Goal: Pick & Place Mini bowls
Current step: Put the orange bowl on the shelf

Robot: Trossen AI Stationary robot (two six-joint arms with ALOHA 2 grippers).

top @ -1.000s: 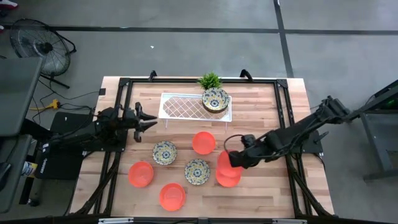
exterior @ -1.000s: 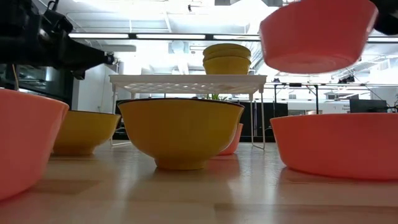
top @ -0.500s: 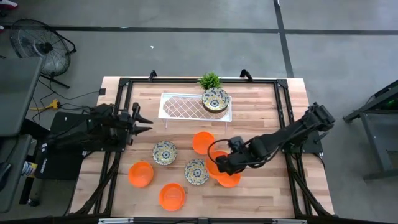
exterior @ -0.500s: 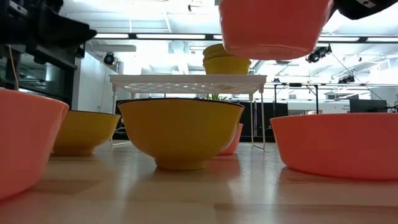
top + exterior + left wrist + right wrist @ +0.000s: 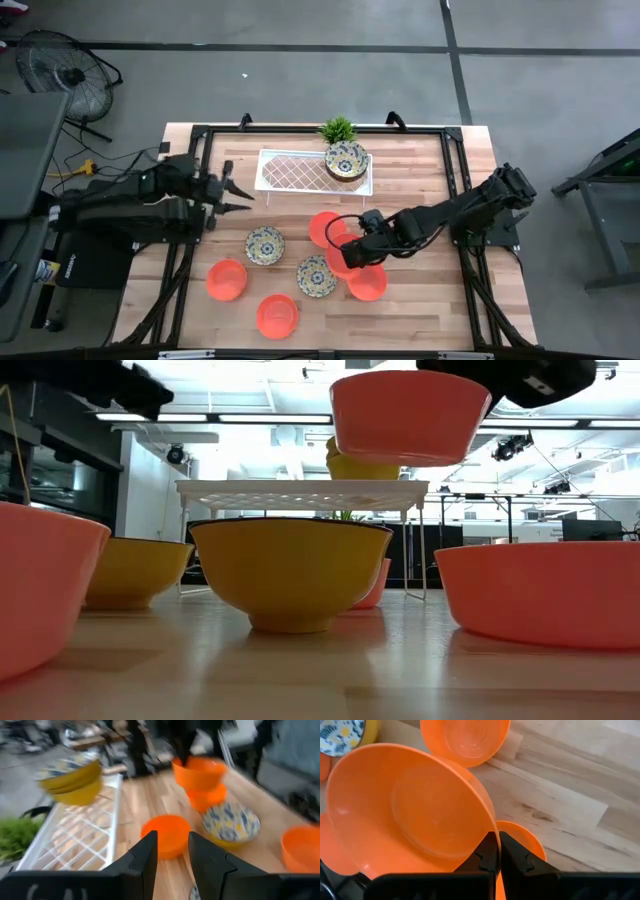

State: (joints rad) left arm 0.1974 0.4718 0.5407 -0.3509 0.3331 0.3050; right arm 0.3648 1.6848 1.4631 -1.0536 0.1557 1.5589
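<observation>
My right gripper (image 5: 362,243) is shut on an orange mini bowl (image 5: 343,256) and holds it in the air above the table's middle (image 5: 410,415). On the wood rest three more orange bowls (image 5: 322,228) (image 5: 227,280) (image 5: 277,315), another orange one (image 5: 367,284) just under the held bowl, and two patterned bowls (image 5: 265,245) (image 5: 316,275), all on their bases. Stacked patterned bowls (image 5: 346,160) sit on the white tray (image 5: 300,172). My left gripper (image 5: 243,198) hangs open and raised at the table's left, pointing toward the tray, with nothing between its fingers (image 5: 150,855). My right gripper pinches the orange bowl's rim (image 5: 487,827) between its two fingers, one finger (image 5: 487,852) on the inside of the wall and one outside. The fingers come steeply from above, from the table's right. The bowl is lifted clear, mouth up, nearly level (image 5: 410,415).
A small green plant (image 5: 338,129) stands behind the tray at the far edge. A black frame (image 5: 200,135) runs around the tabletop. Bare wood lies at the right (image 5: 440,180) and along the near edge.
My right gripper has carried the orange bowl toward the table's left, from above the near-right orange bowl to between the bowls at the middle; the bowl stays lifted and mouth up. My left gripper has risen at the table's left and has tipped toward level.
</observation>
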